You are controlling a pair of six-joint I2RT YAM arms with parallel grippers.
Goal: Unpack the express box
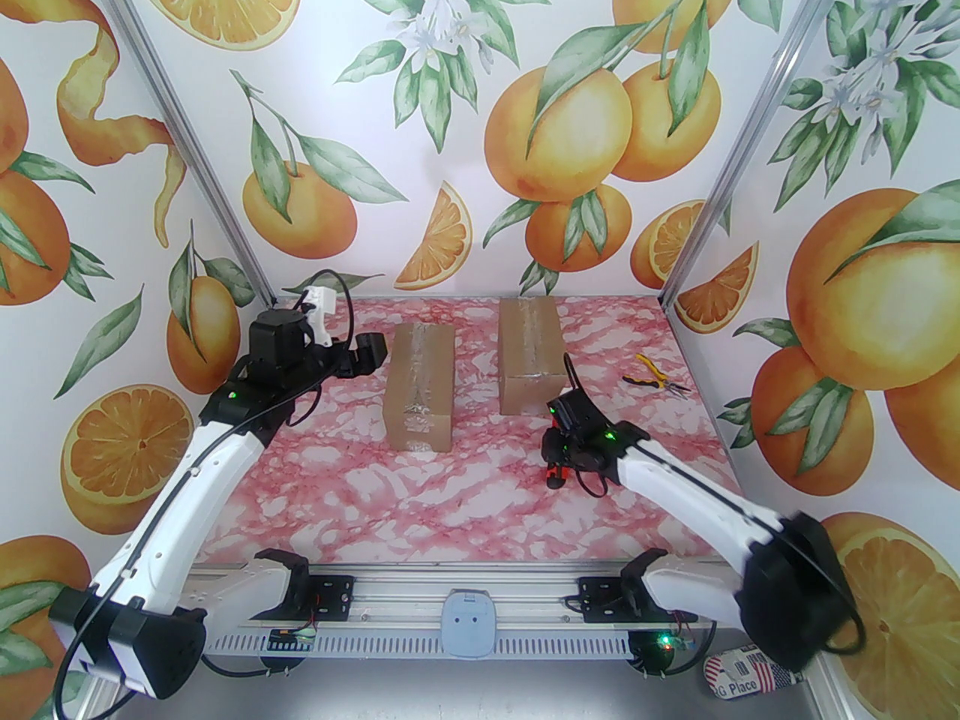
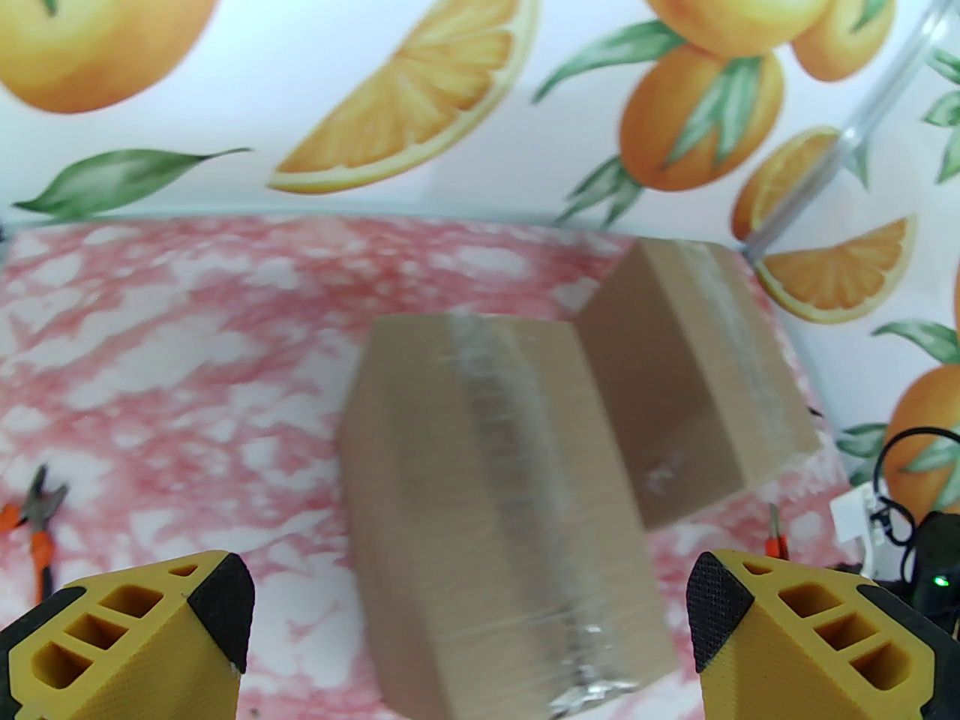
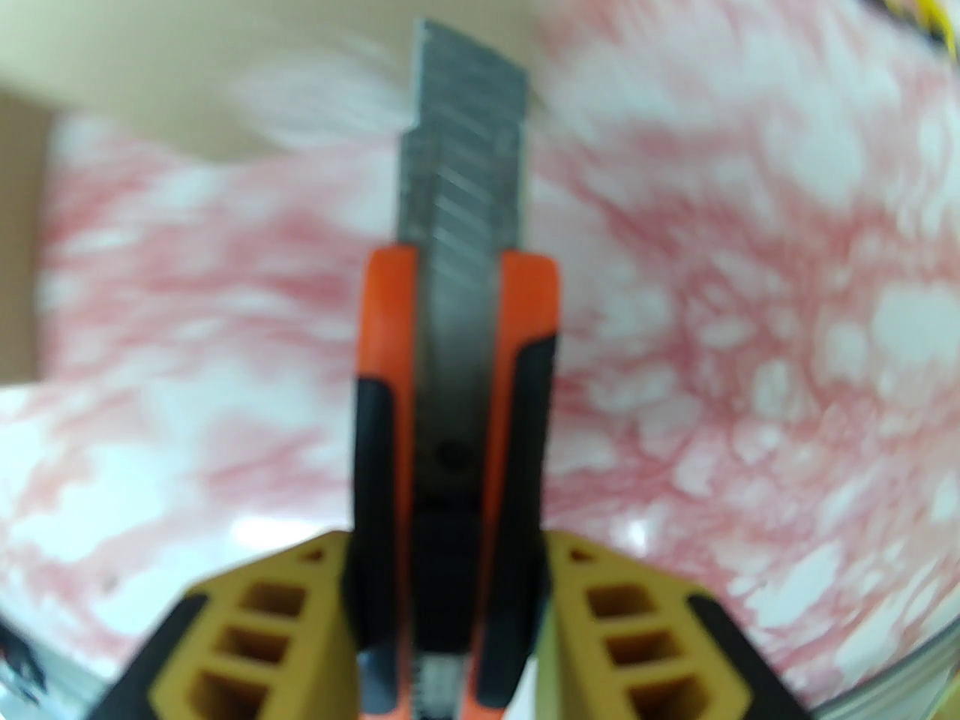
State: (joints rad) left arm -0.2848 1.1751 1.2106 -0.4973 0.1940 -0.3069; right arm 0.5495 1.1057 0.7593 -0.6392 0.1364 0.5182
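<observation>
The right gripper (image 3: 446, 552) is clamped on an orange-and-black utility knife (image 3: 457, 342), blade out, over the pink marbled tabletop (image 1: 450, 499). One taped cardboard box (image 1: 531, 353) sits at its 12 o'clock, a second box (image 1: 420, 387) at 10, and pliers (image 1: 652, 376) at 1. The left gripper (image 1: 367, 353), jaws wide apart, hovers at the second box's 10 o'clock. Orange-print walls (image 1: 450, 102) enclose three sides.

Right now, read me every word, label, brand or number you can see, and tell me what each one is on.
"G Place": on a flag-printed item at the near right corner; anything before the G is hidden.
Left box and right box: clear tape, no print to read.
Utility knife: blurred, no brand readable.
Pliers: too small to show any marking.
</observation>
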